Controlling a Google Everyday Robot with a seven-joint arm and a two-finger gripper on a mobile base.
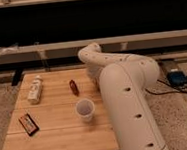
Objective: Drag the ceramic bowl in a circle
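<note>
Behind white arm, gripper jaws sit closed; hold on orange-red ceramic bowl hidden. Drag slowly, clear of translucent plastic cup left of jaws.

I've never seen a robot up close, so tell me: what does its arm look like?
The arm is off-white and smooth, built of thick rounded tube-like segments with small dark round spots along the side. The gripper is hidden behind the arm, by the wooden table at its right edge.
</note>
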